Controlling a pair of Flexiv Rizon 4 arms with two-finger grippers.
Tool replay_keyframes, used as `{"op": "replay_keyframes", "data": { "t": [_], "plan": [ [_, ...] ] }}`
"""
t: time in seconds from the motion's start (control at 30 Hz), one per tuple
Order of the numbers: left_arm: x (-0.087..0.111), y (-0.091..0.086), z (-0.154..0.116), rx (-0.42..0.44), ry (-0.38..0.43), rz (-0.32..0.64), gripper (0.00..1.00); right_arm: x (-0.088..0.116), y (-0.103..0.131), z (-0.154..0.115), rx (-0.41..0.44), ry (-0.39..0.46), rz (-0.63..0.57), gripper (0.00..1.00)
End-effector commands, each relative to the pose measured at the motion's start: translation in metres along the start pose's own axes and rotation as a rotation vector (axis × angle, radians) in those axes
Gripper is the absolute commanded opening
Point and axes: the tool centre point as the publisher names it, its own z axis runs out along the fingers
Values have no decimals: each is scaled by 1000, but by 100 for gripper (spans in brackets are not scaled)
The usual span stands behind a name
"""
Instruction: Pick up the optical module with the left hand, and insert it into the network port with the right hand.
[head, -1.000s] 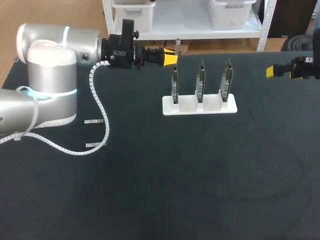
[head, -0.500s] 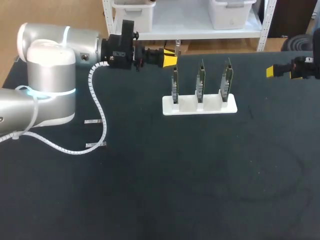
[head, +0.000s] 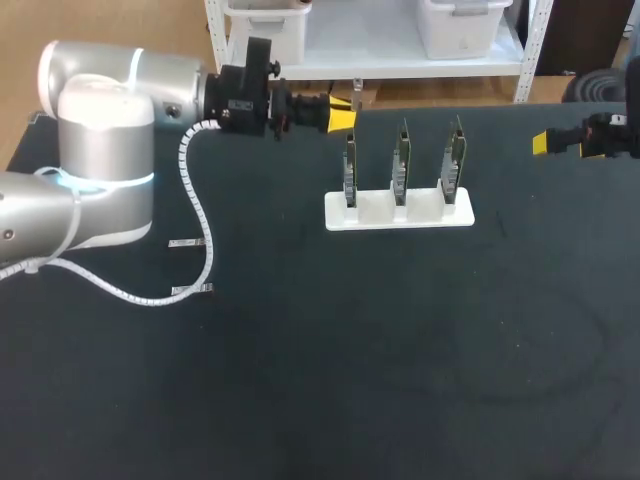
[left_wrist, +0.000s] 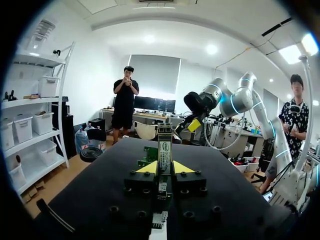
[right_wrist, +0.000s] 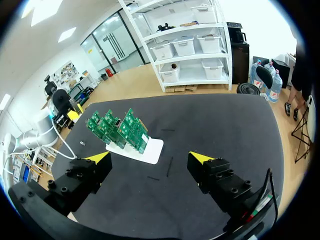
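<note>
The optical module, a slim silver block with a label, stands out ahead between the yellow tips of my left gripper, which is shut on it. In the head view that gripper hangs just behind the leftmost of three upright green circuit boards with the network ports, set in a white stand. My right gripper hovers at the table's far right edge, level with the boards. Its fingers stand wide apart and empty in the right wrist view, facing the boards.
Two small pale strips lie on the black table left of the stand, under my left arm's white spiral cable. The table's back edge runs just behind the boards.
My left arm's body has shifted slightly up and to the right; its gripper and the module stay almost in place. The right arm has not moved.
</note>
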Motion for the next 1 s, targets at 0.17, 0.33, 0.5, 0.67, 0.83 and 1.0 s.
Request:
{"op": "replay_keyframes", "data": {
  "t": [0.17, 0.33, 0.5, 0.67, 0.83, 1.0],
  "plan": [
    [0, 4, -1, -5, 0, -4, 0, 0, 1, -1, 5, -1, 1, 100],
    [0, 3, -3, -7, 0, 1, 0, 0, 1, -1, 5, -1, 1, 100],
    [0, 3, -3, -7, 0, 1, 0, 0, 1, -1, 5, -1, 1, 100],
    [0, 3, -3, -7, 0, 1, 0, 0, 1, -1, 5, -1, 1, 100],
    [0, 3, -3, -7, 0, 1, 0, -9, -7, -3, -92, 29, -129, 100],
    [0, 3, -3, -7, 0, 1, 0, -43, -4, 2, -186, 48, -317, 100]
  ]
}}
